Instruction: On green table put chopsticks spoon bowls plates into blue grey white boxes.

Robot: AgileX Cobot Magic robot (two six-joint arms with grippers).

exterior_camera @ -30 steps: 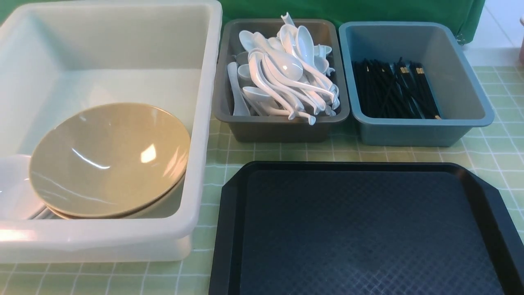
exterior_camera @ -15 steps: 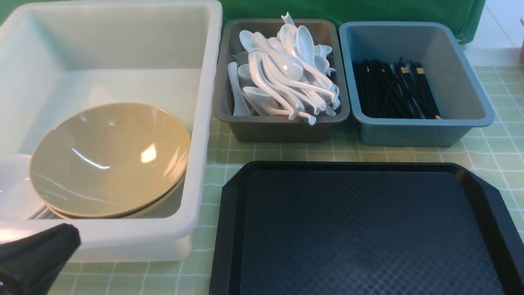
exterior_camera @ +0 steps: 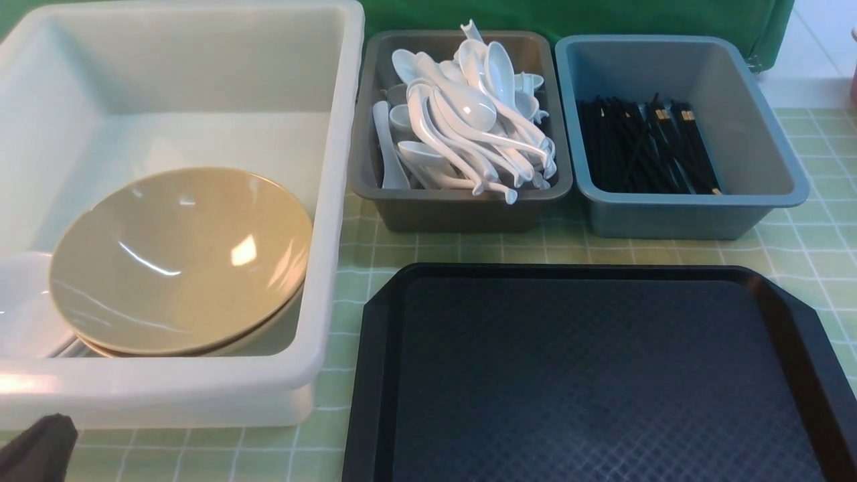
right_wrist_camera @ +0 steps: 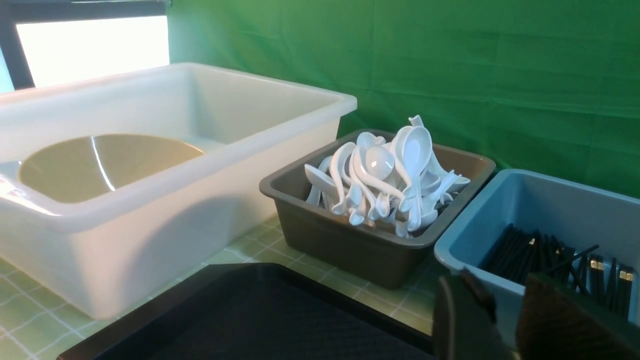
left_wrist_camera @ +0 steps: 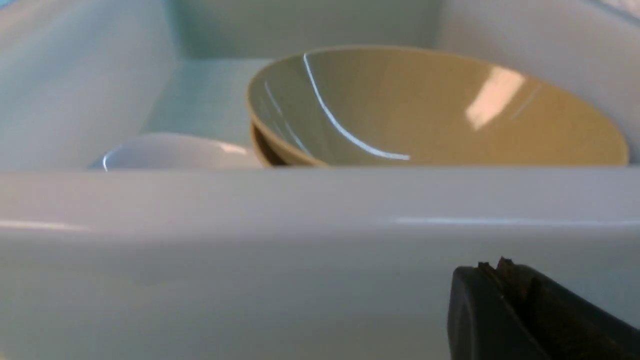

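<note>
- Pale green squares ruled with white lines cover the tabletop (exterior_camera: pixel 803 254); no brand, label or readable writing shows on anything.
- One very large white box (exterior_camera: pixel 335 201) stands on its left part; inside, two tan bowls (exterior_camera: pixel 181 261) are nested, tilted, beside a small white plate (exterior_camera: pixel 23 308) at the box's near left; whether there is a second plate cannot be told.
- One black textured tray (exterior_camera: pixel 602 375) lies near, in front of the two small boxes.
- One dark grey box (exterior_camera: pixel 462 211), in the middle, holds a heap of white spoons (exterior_camera: pixel 469 127), too tangled to count.
- One blue-grey box (exterior_camera: pixel 696 214), just right of it, holds a bundle of black chopsticks (exterior_camera: pixel 643 147), some gold-banded, too many to count.
- Left end effector (left_wrist_camera: pixel 505 280) sits just outside the white box's near wall, clenched and holding nothing.
- Right end effector (right_wrist_camera: pixel 505 310) hovers well back from the boxes, jaws slightly parted, empty.
</note>
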